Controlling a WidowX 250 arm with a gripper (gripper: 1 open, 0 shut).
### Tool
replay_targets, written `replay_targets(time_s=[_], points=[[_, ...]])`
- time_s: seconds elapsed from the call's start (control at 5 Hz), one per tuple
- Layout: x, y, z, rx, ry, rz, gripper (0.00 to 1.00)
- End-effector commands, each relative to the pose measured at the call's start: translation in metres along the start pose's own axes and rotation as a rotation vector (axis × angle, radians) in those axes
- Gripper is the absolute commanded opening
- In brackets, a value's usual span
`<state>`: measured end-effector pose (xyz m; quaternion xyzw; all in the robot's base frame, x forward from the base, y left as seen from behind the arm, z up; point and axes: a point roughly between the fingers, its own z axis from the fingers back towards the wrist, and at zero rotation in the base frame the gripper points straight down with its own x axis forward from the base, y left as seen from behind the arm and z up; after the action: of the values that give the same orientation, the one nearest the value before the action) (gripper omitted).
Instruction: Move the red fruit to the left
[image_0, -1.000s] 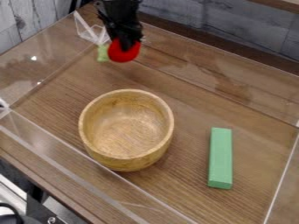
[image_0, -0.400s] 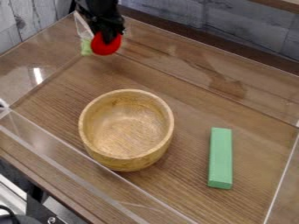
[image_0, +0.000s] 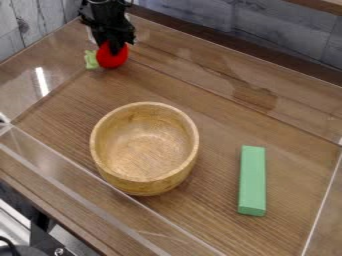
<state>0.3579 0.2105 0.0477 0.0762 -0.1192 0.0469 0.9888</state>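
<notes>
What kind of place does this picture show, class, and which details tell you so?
Probably a robot workspace: a gripper at a red toy fruit, over a wooden table with a wooden bowl.

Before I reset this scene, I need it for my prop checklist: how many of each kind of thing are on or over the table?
Red toy fruit: 1
Wooden bowl: 1
Flat green block: 1
Total: 3

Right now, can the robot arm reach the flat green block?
Probably not to grab it: the black gripper seems busy with the round red toy fruit at the far left. The way over the brown wooden table to the flat green rectangular block looks free, though.
</notes>
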Motion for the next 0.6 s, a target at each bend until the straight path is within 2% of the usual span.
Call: replay_targets(time_s=[0.0, 0.4], points=[[0.014, 0.014, 0.010, 0.048, -0.057, 0.037, 0.00], [0.013, 0.004, -0.007, 0.054, -0.041, 0.088, 0.00]])
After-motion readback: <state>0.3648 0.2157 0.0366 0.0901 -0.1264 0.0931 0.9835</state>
